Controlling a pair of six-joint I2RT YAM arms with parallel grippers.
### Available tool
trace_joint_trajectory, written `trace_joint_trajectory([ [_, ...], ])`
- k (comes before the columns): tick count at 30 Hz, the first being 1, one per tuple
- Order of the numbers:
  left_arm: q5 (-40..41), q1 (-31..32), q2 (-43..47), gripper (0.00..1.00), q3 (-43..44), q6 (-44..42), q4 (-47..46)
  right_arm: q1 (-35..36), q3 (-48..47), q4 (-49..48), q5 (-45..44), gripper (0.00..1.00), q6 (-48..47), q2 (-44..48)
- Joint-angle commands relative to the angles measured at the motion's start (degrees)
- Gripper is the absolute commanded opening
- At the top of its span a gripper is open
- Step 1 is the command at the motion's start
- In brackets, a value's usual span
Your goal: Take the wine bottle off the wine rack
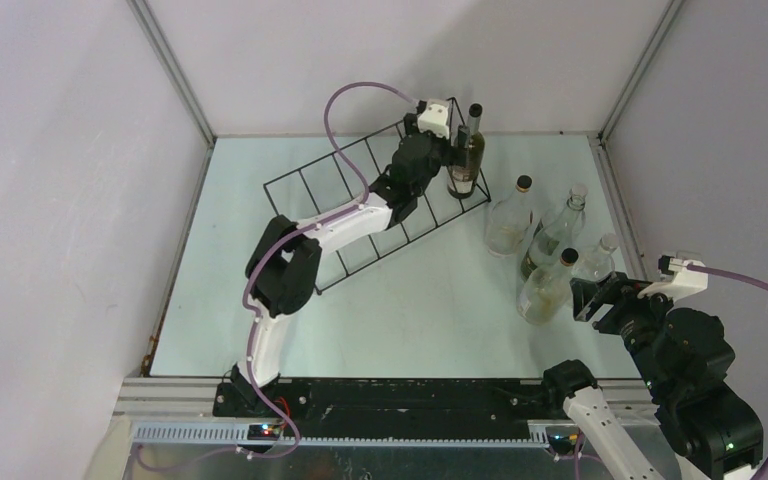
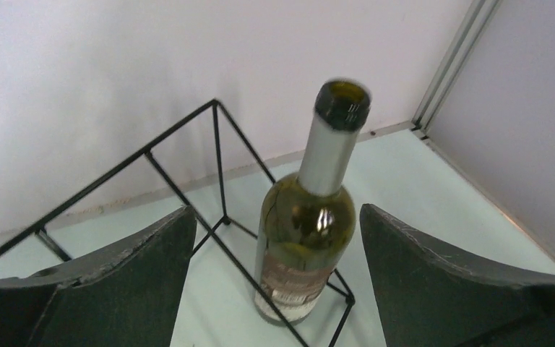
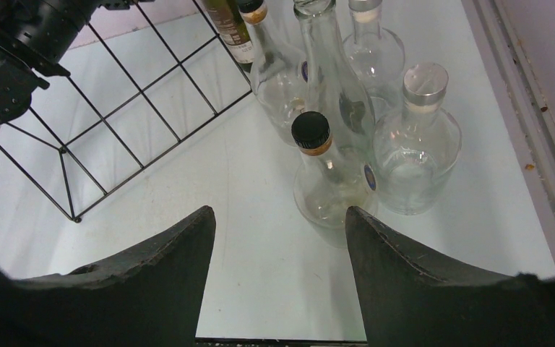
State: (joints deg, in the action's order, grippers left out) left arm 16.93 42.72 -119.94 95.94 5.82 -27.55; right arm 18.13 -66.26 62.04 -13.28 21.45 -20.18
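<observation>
We are holding the left tool [image 2: 276, 217] wide open, and the olive-green glass wine bottle [image 2: 307, 217] is standing straight ahead between its fingers, apart from both. Its long axis is running vertically, its base sitting in the end compartment of the long black wire wine rack [image 2: 144, 150] on the pale table [image 1: 260, 320]. The right tool [image 3: 278, 217], also open, is hovering well apart, so we are judging the left arm nearer.

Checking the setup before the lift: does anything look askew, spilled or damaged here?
The wine rack lies skewed, diagonal on the table, and the wine bottle stands upright in its end compartment rather than lying down. No spill or breakage shows.
</observation>
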Motion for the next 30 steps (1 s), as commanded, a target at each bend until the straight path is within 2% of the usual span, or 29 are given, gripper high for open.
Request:
trace_joint_trajectory([
  [1, -2.70, 0.55, -0.73, 0.91, 5.43, -2.58, 0.48, -0.18, 0.13, -1.22, 0.33, 0.70, 0.09, 0.05],
  [9, -4.87, 0.53, -4.10, 0.92, 10.19, -4.00, 3.60, -0.20, 0.10, -1.46, 0.41, 0.70, -0.17, -0.14],
  [20, -4.66, 0.58, -13.81, 0.93, 25.18, -6.48, 9.50, -0.12, 0.09, -1.05, 0.15, 0.70, -0.43, 0.54],
  [24, -3.07, 0.38, -16.87, 0.96, 28.15, -7.23, 6.67, -0.12, 0.12, -0.89, 0.06, 0.70, -0.57, 0.88],
  [28, -1.46, -0.64, -18.15, 0.91, 28.53, -6.29, 3.79, -0.15, 0.08, -0.71, 0.21, 0.70, -0.37, 0.86],
  [30, -1.61, -1.26, -18.88, 0.83, 29.09, -4.66, 3.43, -0.20, 0.10, -0.62, 0.41, 0.70, -0.43, 0.73],
])
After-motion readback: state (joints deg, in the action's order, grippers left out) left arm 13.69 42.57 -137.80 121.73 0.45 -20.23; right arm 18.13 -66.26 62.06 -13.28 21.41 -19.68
